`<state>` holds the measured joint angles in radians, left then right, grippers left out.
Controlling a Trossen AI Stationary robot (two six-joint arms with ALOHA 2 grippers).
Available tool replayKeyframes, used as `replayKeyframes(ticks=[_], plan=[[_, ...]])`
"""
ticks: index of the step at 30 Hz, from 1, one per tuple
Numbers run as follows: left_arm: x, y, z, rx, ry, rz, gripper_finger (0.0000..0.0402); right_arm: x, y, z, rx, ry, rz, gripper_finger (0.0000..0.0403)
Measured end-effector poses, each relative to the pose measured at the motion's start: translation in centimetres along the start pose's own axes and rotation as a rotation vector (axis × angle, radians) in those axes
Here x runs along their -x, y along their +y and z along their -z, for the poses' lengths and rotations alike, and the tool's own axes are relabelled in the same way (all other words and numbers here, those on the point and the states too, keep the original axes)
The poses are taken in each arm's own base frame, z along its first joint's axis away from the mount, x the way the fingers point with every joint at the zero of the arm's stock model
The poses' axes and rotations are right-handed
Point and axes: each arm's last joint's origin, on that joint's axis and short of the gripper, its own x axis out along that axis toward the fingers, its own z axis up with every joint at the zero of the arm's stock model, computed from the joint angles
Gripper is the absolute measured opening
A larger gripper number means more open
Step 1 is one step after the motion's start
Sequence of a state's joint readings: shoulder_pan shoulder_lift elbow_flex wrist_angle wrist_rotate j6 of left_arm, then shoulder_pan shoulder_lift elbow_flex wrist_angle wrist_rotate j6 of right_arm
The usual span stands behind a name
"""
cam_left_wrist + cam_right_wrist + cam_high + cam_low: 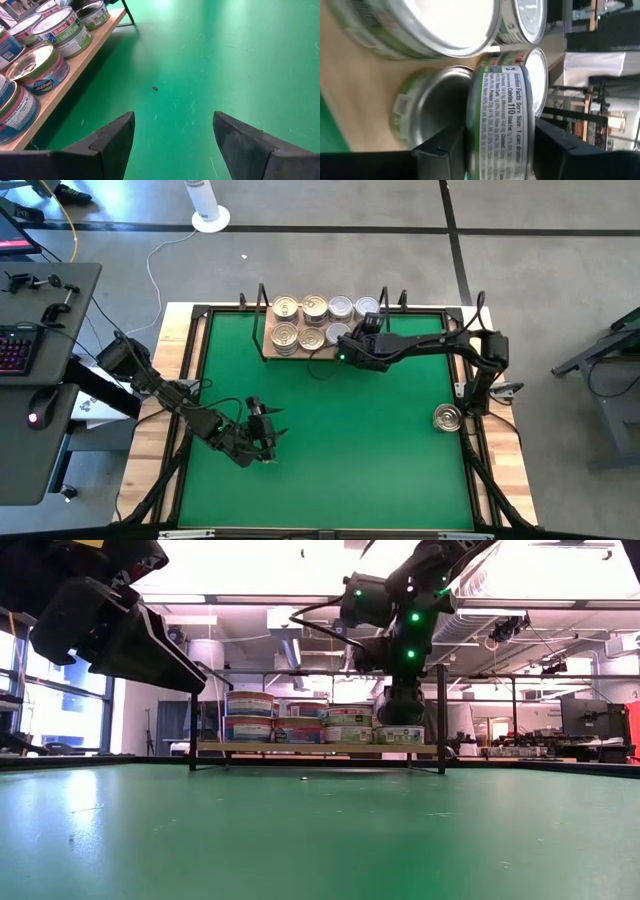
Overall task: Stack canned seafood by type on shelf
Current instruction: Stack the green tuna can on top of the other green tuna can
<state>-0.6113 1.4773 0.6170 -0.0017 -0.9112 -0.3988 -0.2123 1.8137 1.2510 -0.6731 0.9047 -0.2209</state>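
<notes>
Seven tin tops show on the shelf point(268, 352) in the high view, four in the back row and three in the front, and the low view shows them stacked two high on the tan board; four lids are gold-tinted, such as the gold tin point(285, 308) at the back left corner, and the others are silver-grey, such as the silver tin point(341, 307). An eighth can, the lone tin point(448, 418), lies well apart on the green mat point(340, 440) near the right arm's base. Readable writing is sparse: the left wrist view shows "LIGHT TUNA" on a green-banded can point(67, 31), and the right wrist view shows "Nutrition Facts", "Serv. Size: 1 can drained" and "Calories 110" on the held can point(502, 120). That can sits between the dark fingers point(442, 155) of the right gripper point(352, 332), at the front right end of the shelf, over a silver lid beneath it; the jaws stand narrowly apart around its sides, and whether they press it I cannot tell. One arm waits: the left gripper point(266, 430) hovers over the mat well short of the shelf, jaws spread wide with nothing between them
</notes>
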Motion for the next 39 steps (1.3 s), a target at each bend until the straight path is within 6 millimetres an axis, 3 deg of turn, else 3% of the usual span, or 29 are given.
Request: replayKeyframes(ticks=[7, 22, 33, 39], plan=[[0.0, 0.0, 0.0, 0.000, 0.000, 0.000, 0.0254, 1.0, 0.8, -0.2, 0.055, -0.027, -0.008, 0.0168], [0.0, 0.0, 0.0, 0.002, 0.004, 0.011, 0.0254, 1.3, 1.2, 0.0, 0.082, -0.029, -0.087, 0.0171], [0.0, -0.1, 0.0, 0.010, 0.008, 0.018, 0.0254, 1.6, 1.7, 0.4, 0.124, -0.016, -0.166, 0.0269], [0.0, -0.1, 0.0, 0.011, 0.007, 0.018, 0.0254, 2.6, 1.0, -0.1, 0.129, -0.023, -0.162, 0.0282]])
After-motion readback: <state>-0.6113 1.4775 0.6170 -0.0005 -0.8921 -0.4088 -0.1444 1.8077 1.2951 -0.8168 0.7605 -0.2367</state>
